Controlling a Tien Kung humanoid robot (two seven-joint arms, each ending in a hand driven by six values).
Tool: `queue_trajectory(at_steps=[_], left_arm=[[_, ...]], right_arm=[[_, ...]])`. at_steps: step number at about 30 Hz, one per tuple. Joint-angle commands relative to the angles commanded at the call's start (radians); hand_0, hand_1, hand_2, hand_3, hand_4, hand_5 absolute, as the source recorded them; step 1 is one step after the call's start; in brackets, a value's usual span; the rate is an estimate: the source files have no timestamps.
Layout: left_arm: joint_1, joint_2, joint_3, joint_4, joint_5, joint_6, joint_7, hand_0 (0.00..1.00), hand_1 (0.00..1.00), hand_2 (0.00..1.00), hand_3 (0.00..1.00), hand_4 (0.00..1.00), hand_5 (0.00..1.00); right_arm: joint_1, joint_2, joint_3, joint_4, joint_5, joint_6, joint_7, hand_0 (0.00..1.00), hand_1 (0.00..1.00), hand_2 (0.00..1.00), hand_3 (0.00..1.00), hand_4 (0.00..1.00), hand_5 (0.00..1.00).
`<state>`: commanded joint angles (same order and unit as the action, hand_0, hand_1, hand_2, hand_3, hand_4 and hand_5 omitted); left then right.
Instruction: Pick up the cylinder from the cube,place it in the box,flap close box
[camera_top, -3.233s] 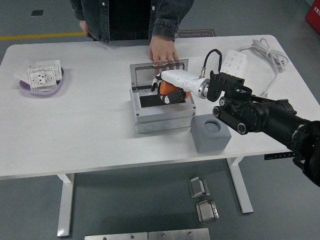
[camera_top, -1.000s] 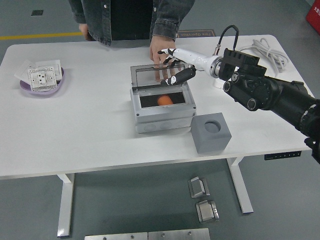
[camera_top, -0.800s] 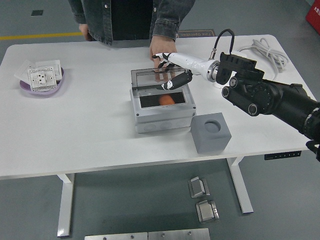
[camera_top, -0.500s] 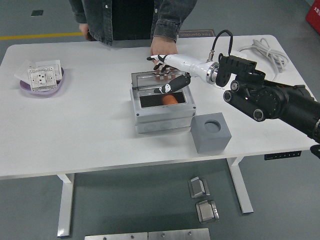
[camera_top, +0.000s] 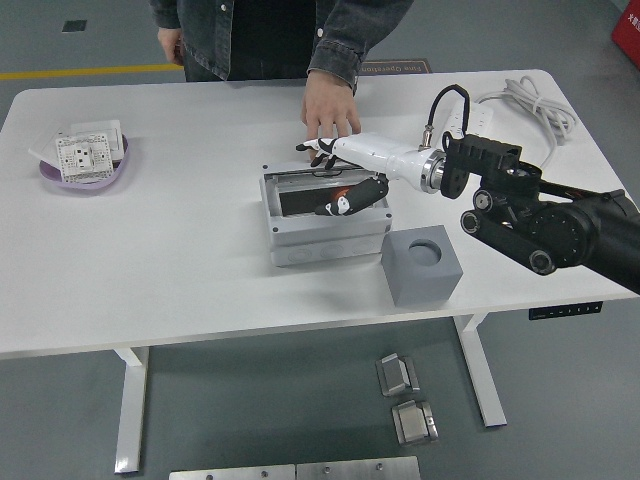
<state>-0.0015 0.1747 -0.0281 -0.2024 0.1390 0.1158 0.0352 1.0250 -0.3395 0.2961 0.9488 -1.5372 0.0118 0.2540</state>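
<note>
The grey box (camera_top: 325, 230) stands mid-table with its clear lid (camera_top: 318, 186) tipped nearly flat over the opening. A sliver of the orange cylinder (camera_top: 343, 193) shows inside the box, under the lid. My right hand (camera_top: 335, 175), white with black fingertips, lies across the lid's far right part, fingers spread and holding nothing. To the right of the box sits the grey cube (camera_top: 421, 265), its round socket vacant. A person's hand (camera_top: 328, 110) rests on the table just behind the box.
A purple dish (camera_top: 84, 168) holding a white socket plate sits at the far left. A white power strip (camera_top: 468, 118) with its cable lies at the back right. Metal parts lie on the floor below the table.
My right hand let go of the cylinder in the box, rose behind the upright lid and pushed it forward and down. The person stayed at the table.
</note>
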Motion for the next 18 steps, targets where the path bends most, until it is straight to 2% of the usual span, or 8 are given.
queue_trajectory(at_steps=[5, 10, 14, 18], left_arm=[[0.005, -0.005, 0.018, 0.003, -0.015, -0.001, 0.001, 0.683, 0.657, 0.555, 0.600, 0.616, 0.262], [0.008, -0.008, 0.004, 0.007, 0.000, -0.002, 0.011, 0.683, 0.657, 0.555, 0.600, 0.616, 0.261], [0.012, -0.009, -0.025, 0.013, 0.030, -0.002, 0.023, 0.683, 0.657, 0.553, 0.600, 0.615, 0.261], [0.022, -0.013, -0.057, 0.019, 0.062, -0.004, 0.035, 0.683, 0.657, 0.553, 0.600, 0.615, 0.261]], right_arm=[[-0.046, -0.025, 0.049, 0.064, -0.042, 0.008, -0.021, 0.761, 0.709, 0.788, 0.970, 0.844, 0.465], [-0.087, -0.050, 0.105, 0.091, -0.063, 0.012, -0.031, 0.748, 0.701, 0.788, 0.972, 0.840, 0.469], [-0.144, -0.100, 0.190, 0.129, -0.090, 0.018, -0.038, 0.745, 0.696, 0.787, 0.973, 0.838, 0.475], [-0.237, -0.179, 0.314, 0.202, -0.133, 0.011, -0.045, 0.745, 0.696, 0.787, 0.973, 0.838, 0.475]])
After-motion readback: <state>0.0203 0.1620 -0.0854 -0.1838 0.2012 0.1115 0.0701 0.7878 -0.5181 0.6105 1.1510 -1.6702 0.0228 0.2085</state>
